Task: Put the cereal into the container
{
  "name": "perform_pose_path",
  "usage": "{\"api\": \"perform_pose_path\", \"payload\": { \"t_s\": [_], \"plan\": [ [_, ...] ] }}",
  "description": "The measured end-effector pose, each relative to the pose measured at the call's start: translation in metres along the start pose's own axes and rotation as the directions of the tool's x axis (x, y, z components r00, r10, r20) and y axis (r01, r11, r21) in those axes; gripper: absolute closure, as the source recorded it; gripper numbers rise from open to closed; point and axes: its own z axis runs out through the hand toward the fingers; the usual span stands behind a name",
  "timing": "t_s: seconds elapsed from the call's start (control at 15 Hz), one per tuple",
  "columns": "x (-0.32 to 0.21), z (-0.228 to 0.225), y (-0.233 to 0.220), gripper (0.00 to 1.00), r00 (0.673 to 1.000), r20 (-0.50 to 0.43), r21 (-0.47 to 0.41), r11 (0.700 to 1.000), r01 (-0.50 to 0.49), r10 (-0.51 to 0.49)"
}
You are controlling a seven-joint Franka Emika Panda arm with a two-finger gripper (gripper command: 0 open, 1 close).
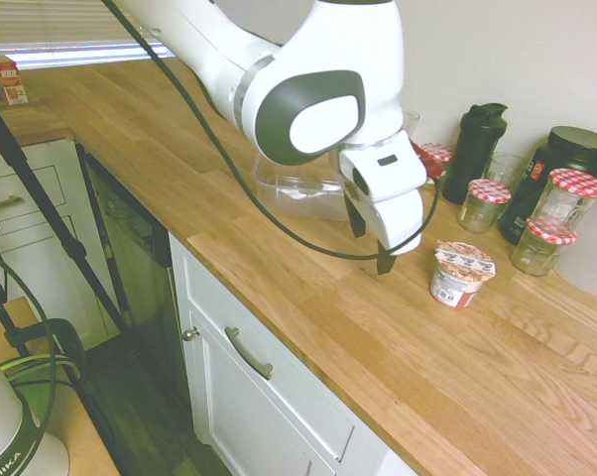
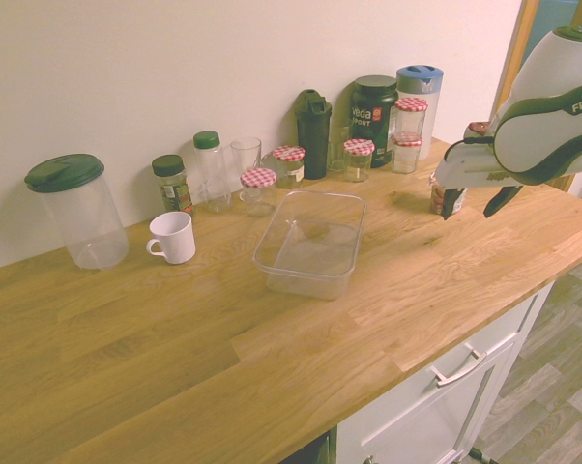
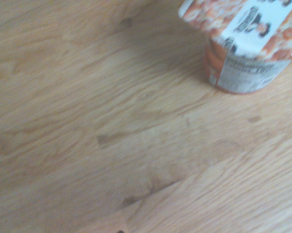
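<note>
White-armed gripper (image 1: pixel 370 243), jaws wide and empty, hovers just left of the cereal (image 1: pixel 461 274) at centre-right, approaching; next it must straddle the cup, then carry it to the container (image 2: pixel 310 242).

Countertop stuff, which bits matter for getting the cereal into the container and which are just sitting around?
Belongs to the job:
- cereal cup
- clear plastic container
- gripper, open, empty

Just lying about:
- white mug
- green-lidded canister
- red-checked jars
- black shaker bottle
- drinking glass

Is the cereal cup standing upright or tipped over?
Upright: the cereal cup stands on its base on the wooden counter, with its foil lid facing up.
</note>
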Motion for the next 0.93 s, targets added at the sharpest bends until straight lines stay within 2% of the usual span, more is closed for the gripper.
{"api": "perform_pose_path", "payload": {
  "t_s": [0.4,0.93],
  "plan": [
    [0.043,0.032,-0.022,0.0,0.998,-0.028,-0.008,0.999,-0.053,0.053],
    [0.073,0.068,-0.034,0.0,0.996,-0.051,-0.028,0.997,-0.076,0.075]
  ]
}}
